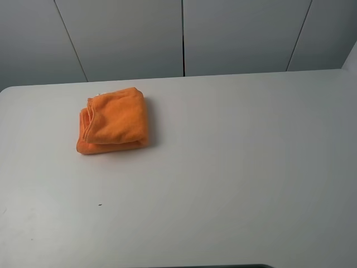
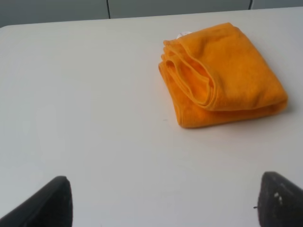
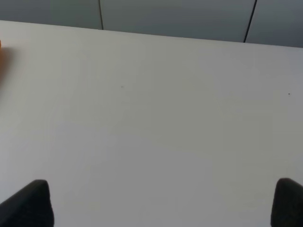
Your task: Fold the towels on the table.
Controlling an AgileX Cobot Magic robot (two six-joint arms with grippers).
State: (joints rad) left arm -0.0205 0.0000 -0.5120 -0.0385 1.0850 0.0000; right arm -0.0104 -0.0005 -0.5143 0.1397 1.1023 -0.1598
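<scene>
An orange towel [image 1: 114,120] lies folded into a thick compact bundle on the white table [image 1: 234,167], at the left rear part. The left wrist view shows the same towel [image 2: 222,75] with its layered folded edges and a sliver of white label at its far edge. My left gripper [image 2: 163,203] is open, well short of the towel, with nothing between its dark fingertips [image 2: 49,203]. My right gripper [image 3: 163,205] is open too, above bare table. Only an orange sliver of towel [image 3: 1,49] shows at that view's edge. Neither arm appears in the exterior high view.
Grey wall panels [image 1: 184,36] with dark seams stand behind the table's far edge. A tiny dark speck [image 1: 100,204] marks the tabletop in front of the towel.
</scene>
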